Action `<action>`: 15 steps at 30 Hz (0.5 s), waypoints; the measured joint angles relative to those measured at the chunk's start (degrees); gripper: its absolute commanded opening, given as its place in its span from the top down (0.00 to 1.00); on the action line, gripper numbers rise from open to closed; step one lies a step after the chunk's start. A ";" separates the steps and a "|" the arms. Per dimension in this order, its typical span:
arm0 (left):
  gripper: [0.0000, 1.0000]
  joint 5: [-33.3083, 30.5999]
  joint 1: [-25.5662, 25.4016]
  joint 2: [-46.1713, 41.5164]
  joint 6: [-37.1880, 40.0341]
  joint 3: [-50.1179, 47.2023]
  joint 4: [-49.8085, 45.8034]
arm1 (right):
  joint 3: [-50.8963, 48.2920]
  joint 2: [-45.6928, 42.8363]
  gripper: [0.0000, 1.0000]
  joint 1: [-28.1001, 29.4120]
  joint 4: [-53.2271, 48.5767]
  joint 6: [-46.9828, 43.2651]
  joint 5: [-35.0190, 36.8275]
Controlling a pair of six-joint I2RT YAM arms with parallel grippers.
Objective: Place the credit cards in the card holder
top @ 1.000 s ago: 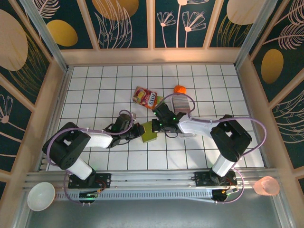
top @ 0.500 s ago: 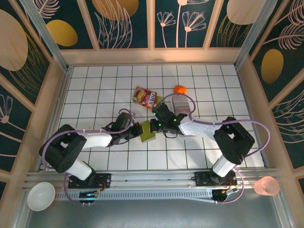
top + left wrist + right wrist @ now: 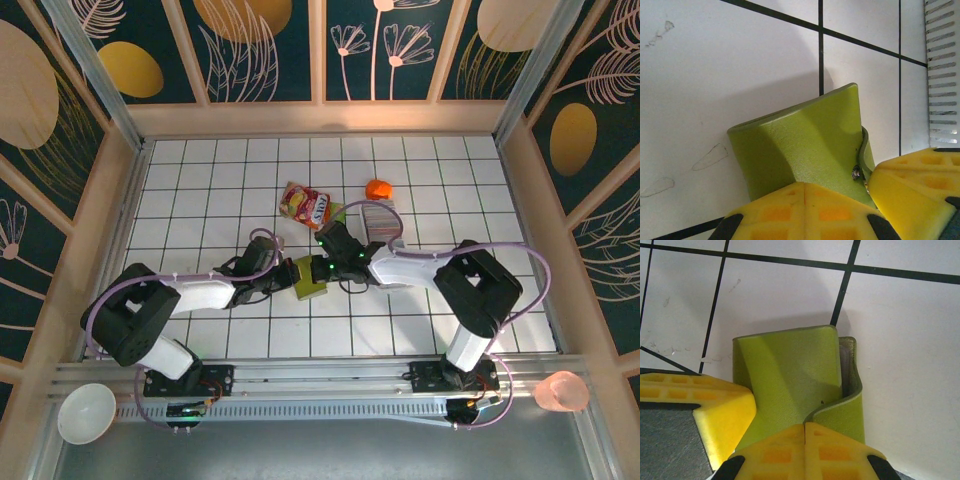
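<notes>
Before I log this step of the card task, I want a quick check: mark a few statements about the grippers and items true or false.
1. The left gripper and right gripper are both shut on the card holder. True.
2. The credit cards are inside the holder. False: the stack stands on the table beyond the right gripper, apart from the holder.
3. A snack packet lies farther out than the holder. True.
4. The orange object sits in the white bowl. False: it lies beside the cards.
</notes>
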 measured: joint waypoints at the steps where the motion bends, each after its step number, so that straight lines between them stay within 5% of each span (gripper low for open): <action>1: 1.00 0.00 0.00 -0.02 0.00 -0.04 0.00 | 0.00 0.11 1.00 0.00 0.15 0.02 0.02; 15: 1.00 0.00 0.04 -0.02 0.00 -0.17 0.07 | -0.68 0.17 1.00 0.00 2.54 2.86 0.94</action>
